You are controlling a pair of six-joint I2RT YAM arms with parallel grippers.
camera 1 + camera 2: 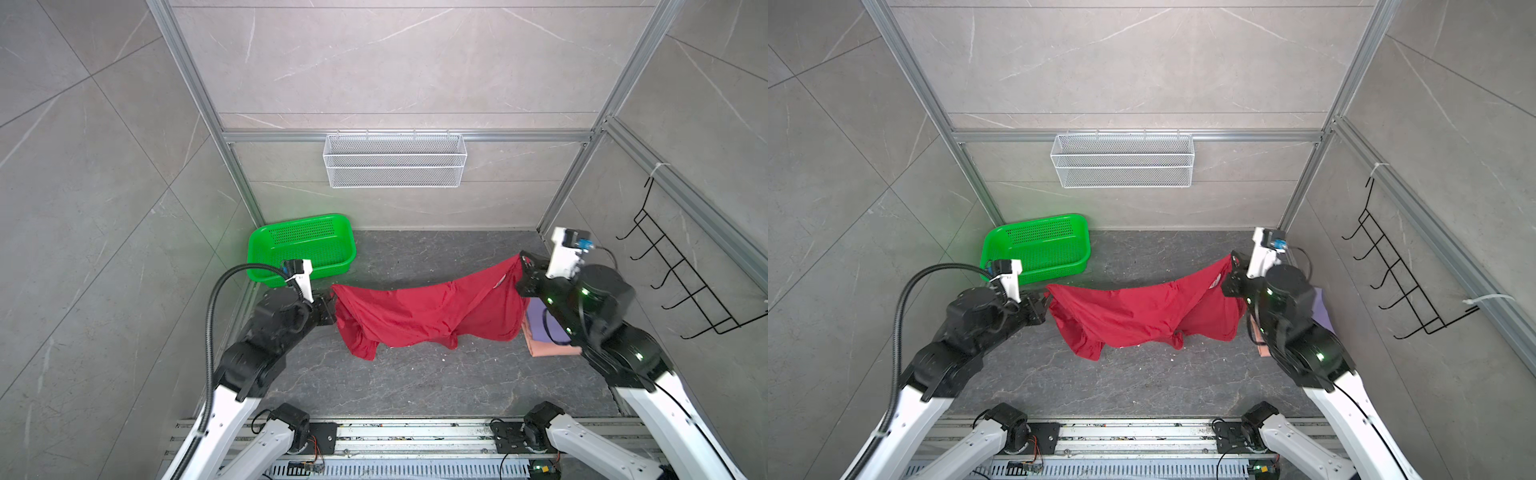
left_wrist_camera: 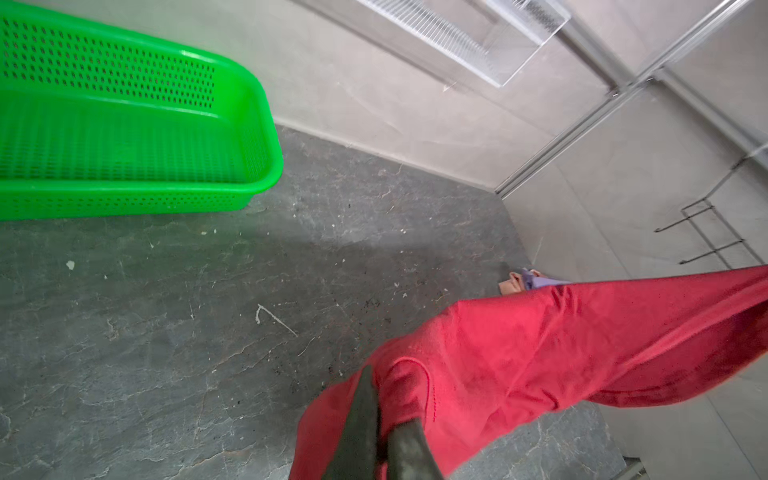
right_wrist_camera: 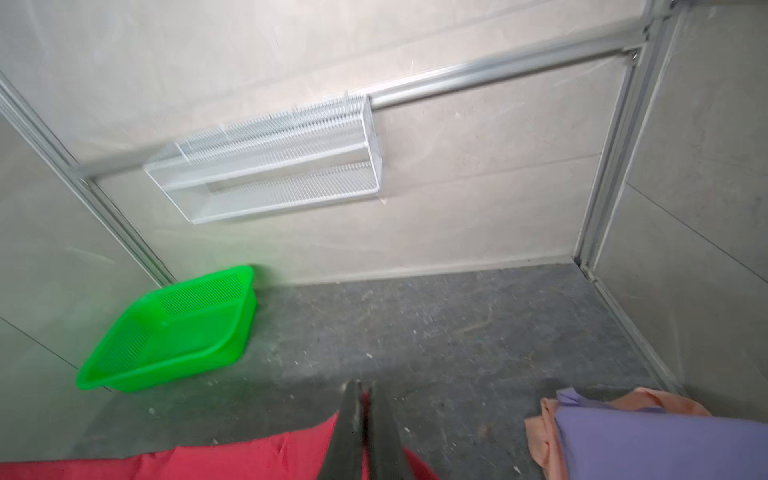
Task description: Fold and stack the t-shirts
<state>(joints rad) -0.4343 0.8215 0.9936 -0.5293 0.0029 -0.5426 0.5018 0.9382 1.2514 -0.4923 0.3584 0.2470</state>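
In both top views the left pincer (image 1: 329,302) and right pincer (image 1: 524,269) are each clamped shut on an edge of the soft, creased red shirt (image 1: 419,316), slung between them over the mottled grey tabletop (image 1: 415,386), so I judge spreading is in hand; the next move calls for laying it flat, clear of the folded lavender shirt (image 1: 537,319) atop the pink shirt (image 1: 548,350).

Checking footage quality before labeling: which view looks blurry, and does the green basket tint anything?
Right wrist view: motion blur smears the green basket and wire shelf. Left wrist view: crisp. In both top views the basket throws green glow on the adjacent wall.
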